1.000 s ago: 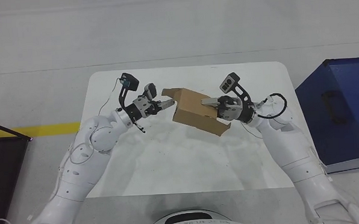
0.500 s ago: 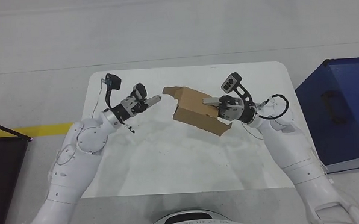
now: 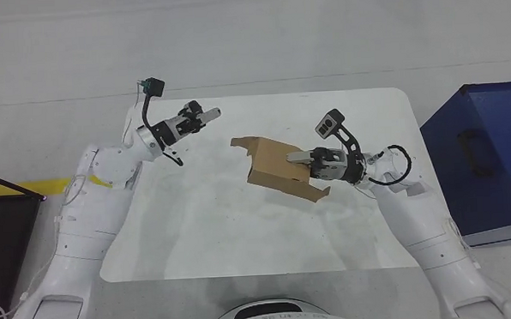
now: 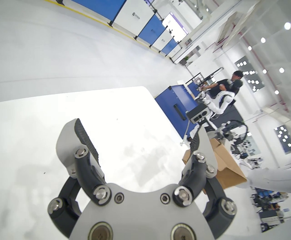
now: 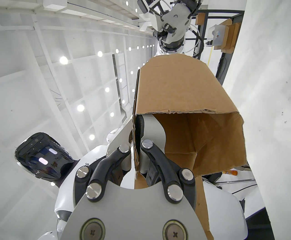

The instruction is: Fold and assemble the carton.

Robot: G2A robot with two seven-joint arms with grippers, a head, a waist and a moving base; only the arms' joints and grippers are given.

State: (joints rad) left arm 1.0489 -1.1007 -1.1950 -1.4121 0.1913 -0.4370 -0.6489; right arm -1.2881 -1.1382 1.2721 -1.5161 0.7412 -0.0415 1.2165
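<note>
Right gripper (image 5: 136, 145): fingers clamped on one wall of the carton (image 5: 181, 91), one pad inside the open end, one outside. Left gripper (image 4: 138, 127): fingers spread, nothing between them, over the far-left part of the table (image 3: 242, 237), well apart from the carton. Carton is right of centre, skewed to the table edges.

Risk (judgement): a one-wall pinch may let the box swing, or the ragged rim tear, once a flap is pushed.

Bare surface lies left and near. The right arm is close to the right table edge.
</note>
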